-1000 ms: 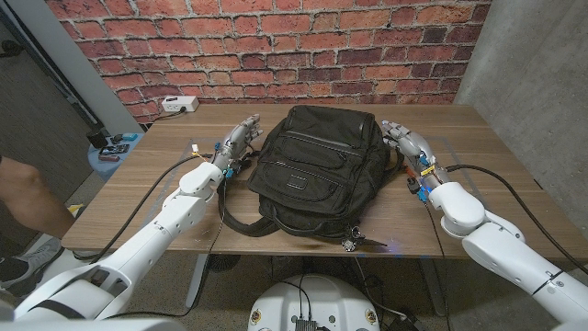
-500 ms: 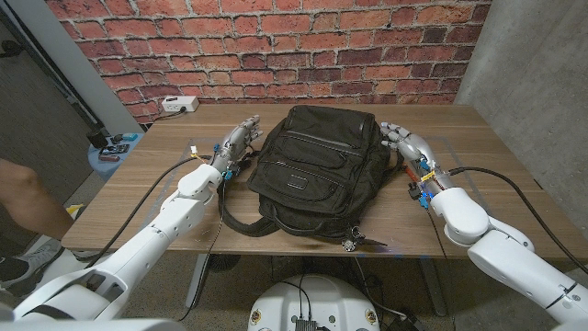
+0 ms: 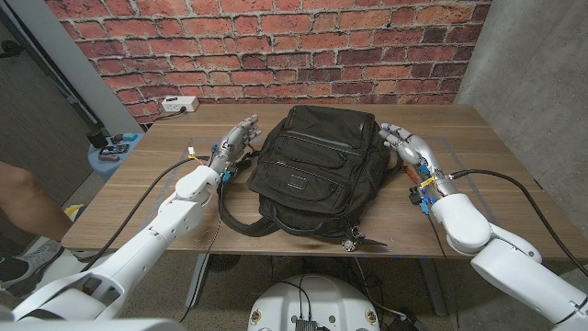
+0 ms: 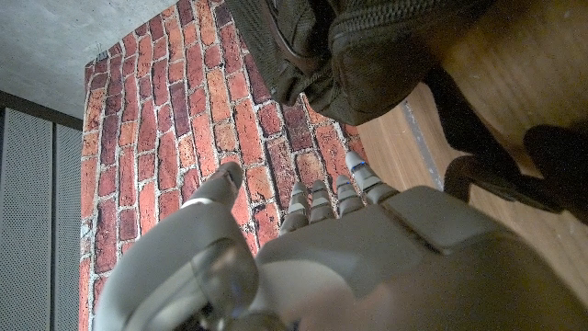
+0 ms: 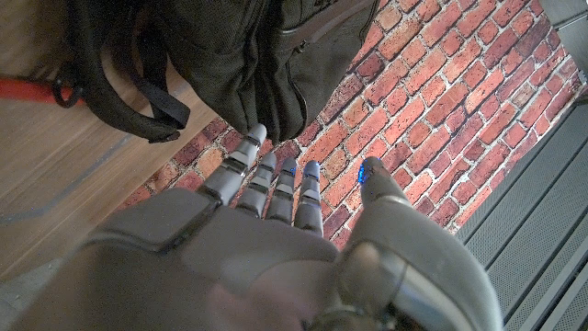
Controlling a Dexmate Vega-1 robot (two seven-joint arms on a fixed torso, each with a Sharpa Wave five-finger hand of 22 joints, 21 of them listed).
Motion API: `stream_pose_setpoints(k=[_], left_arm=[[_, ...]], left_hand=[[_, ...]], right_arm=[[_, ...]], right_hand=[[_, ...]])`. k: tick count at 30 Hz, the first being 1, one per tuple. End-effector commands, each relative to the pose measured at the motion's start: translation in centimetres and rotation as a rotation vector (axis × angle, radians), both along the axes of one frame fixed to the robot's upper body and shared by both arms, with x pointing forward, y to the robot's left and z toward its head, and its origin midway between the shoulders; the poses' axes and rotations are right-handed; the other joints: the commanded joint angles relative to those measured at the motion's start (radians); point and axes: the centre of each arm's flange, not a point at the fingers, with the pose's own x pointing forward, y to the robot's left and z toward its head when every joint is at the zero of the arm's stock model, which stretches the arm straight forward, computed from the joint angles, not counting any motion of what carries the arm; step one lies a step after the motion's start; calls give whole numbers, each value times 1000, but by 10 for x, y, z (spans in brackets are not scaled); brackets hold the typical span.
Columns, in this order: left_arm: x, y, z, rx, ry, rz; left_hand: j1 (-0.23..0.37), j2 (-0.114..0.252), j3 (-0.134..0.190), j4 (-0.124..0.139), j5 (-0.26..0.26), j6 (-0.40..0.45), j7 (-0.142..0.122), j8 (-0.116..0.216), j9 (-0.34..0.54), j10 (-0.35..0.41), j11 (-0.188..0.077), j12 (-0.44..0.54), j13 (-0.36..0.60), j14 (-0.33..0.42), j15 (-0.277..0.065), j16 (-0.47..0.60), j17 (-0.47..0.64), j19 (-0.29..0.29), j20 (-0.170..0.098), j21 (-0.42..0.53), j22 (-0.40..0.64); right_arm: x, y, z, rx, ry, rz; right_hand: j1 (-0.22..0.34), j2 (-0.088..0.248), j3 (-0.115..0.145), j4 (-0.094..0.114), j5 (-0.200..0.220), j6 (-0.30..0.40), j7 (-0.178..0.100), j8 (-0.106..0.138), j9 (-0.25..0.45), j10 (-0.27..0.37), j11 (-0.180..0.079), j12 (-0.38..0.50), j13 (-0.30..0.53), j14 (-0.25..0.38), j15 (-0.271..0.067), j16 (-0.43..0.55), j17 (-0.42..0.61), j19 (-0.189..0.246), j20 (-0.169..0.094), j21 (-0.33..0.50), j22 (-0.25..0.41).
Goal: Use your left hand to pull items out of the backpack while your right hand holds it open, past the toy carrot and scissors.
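Observation:
A black backpack [image 3: 315,171] lies zipped up in the middle of the wooden table [image 3: 478,230], its straps trailing toward the near edge. My left hand [image 3: 236,140] is open beside the bag's left side, fingers stretched along it, close to the fabric. My right hand [image 3: 406,145] is open just off the bag's right side, apart from it. The left wrist view has my left hand [image 4: 322,248] empty with the backpack [image 4: 367,55] ahead. In the right wrist view my right hand [image 5: 276,221] is empty near the backpack [image 5: 230,55]. An orange-red object lies on the table off the bag's right side.
A white power strip [image 3: 180,105] lies at the table's back left corner. A small metal clip [image 3: 352,244] hangs from the bag near the front edge. A person's leg [image 3: 23,198] is at the picture's left edge. A brick wall [image 3: 276,46] stands behind.
My right hand has drawn back toward the near edge and slightly right, away from the bag's top corner. The left hand and backpack have stayed put.

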Motion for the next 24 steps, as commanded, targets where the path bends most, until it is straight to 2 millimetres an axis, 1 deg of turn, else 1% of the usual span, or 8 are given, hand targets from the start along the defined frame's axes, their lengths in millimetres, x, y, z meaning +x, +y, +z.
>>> stream_pose_setpoints(k=[1,7,9,13,24], left_arm=[[-3,2,-1,4,-8,-9],[-2,2,2,13,-12,-16],[-2,2,4,17,-14,-18],[-2,2,7,25,-20,-20],[-5,4,10,33,-31,-19]], left_hand=[[8,0,-1,-5,5,4,0,1,2,1,1,-1,2,-1,6,-1,2,5,4,-6,3],[8,0,-1,-7,5,5,0,1,2,0,1,-1,2,-1,6,-1,2,7,4,-9,3],[8,1,-1,-7,5,4,0,1,2,0,1,-1,2,-1,7,-1,2,7,4,-10,3],[9,1,-2,-8,5,4,0,0,2,1,1,-1,2,-2,7,-1,2,8,4,-12,3],[9,2,-3,-10,5,3,2,0,2,1,1,-1,2,-1,7,0,3,10,4,-18,3]], right_arm=[[-20,8,-5,-65,-22,-84],[-28,15,-8,-100,-26,-137],[-30,17,-8,-106,-30,-146],[-36,20,-9,-132,-30,-175],[-54,32,-12,-184,-40,-228]], right_hand=[[17,-1,-1,-6,6,9,3,9,0,12,4,7,1,11,-34,7,0,10,-36,-1,0],[24,-4,-2,-6,6,14,4,10,0,16,6,8,1,18,-35,10,-2,14,-36,0,0],[28,-5,-2,-6,6,17,9,11,0,19,13,9,1,22,-30,11,-4,21,-32,2,0],[34,-7,-2,-7,6,24,15,13,0,26,17,11,1,25,-28,12,-6,27,-28,3,0],[55,-16,-1,-13,8,35,22,15,0,38,21,14,1,40,-26,16,-12,41,-18,6,-1]])
